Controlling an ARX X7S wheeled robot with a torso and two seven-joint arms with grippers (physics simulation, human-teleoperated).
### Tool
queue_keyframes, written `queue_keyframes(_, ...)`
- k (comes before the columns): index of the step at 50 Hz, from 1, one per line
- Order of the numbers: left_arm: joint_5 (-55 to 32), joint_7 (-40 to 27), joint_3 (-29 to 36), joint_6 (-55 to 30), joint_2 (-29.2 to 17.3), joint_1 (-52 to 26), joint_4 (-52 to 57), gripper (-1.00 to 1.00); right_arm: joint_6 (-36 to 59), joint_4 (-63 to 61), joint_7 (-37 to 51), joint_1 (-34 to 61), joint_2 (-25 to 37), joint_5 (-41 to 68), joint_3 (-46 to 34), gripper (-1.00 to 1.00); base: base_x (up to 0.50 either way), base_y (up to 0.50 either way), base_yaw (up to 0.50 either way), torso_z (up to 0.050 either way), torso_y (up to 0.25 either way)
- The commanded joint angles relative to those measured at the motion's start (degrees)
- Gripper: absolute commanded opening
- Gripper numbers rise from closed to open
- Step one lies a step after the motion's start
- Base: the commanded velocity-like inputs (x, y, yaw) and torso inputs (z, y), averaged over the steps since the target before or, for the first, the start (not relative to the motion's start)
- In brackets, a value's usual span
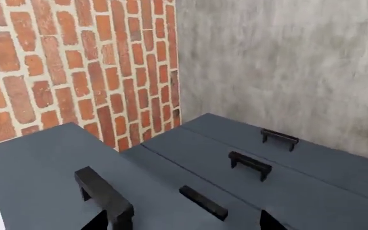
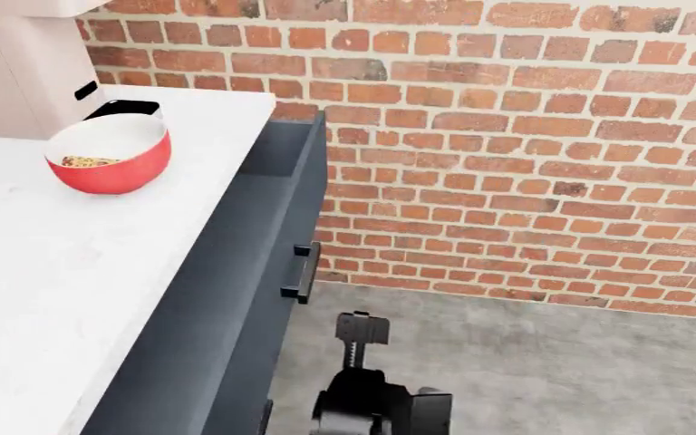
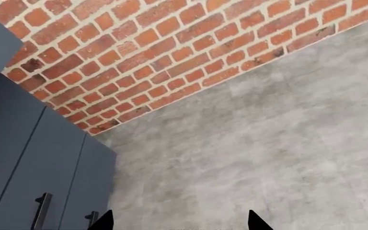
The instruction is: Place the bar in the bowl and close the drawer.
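The red bowl (image 2: 109, 154) with a white inside stands on the white counter (image 2: 70, 272) at the left of the head view. The tan, grainy bar (image 2: 88, 161) lies inside it. The slate drawer (image 2: 285, 149) stands pulled out past the counter's edge, its black handle (image 2: 304, 272) on the front. In the left wrist view that front (image 1: 37, 167) and handle (image 1: 104, 194) are close by my left gripper (image 1: 182, 223), which is open and empty. My right gripper (image 3: 178, 221) is open over bare floor.
Cabinet doors (image 1: 312, 167) with black handles run below the counter. A brick wall (image 2: 506, 136) stands behind and a grey concrete floor (image 2: 542, 362) lies below. One black arm (image 2: 361, 344) shows low beside the drawer front. A pale appliance (image 2: 22, 63) sits at the counter's back.
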Motion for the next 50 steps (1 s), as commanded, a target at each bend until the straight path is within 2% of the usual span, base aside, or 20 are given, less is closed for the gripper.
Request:
queue_keyframes(1,54.62,41.2,-1.04,2.66,0.03,8.02,-9.07,1.0,-0.6,0.1,-1.15,-0.15,-0.17,7.67,-6.78,1.0,0.0,0.0,0.0,0.0,0.0)
queue_keyframes(5,58.12,44.08,-1.47,3.87,0.03,7.71,-11.31,1.0,-0.98,0.11,-1.68,0.08,-0.24,11.46,-10.42,1.0,0.0,0.0,0.0,0.0,0.0)
queue_keyframes(17,59.48,44.22,-3.77,8.96,0.03,9.44,-16.95,1.0,-1.93,0.12,-3.52,0.83,-0.61,23.22,-21.64,1.0,0.0,0.0,0.0,0.0,0.0)
queue_keyframes(32,58.06,44.23,-5.33,10.59,0.03,10.61,-23.24,1.0,-2.92,0.13,-5.98,1.74,-1.54,38.69,-36.34,1.0,0.0,0.0,0.0,0.0,0.0)
queue_keyframes(38,56.18,44.23,-4.94,11.01,0.03,10.04,-26.23,1.0,-2.99,0.13,-6.5,1.6,-1.84,42.0,-39.31,1.0,0.0,0.0,0.0,0.0,0.0)
queue_keyframes(50,58.84,44.23,-7.71,17.23,0.03,10.95,-31.9,1.0,-2.82,0.14,-6.81,1.46,-2.07,44.79,-41.76,1.0,0.0,0.0,0.0,0.0,0.0)
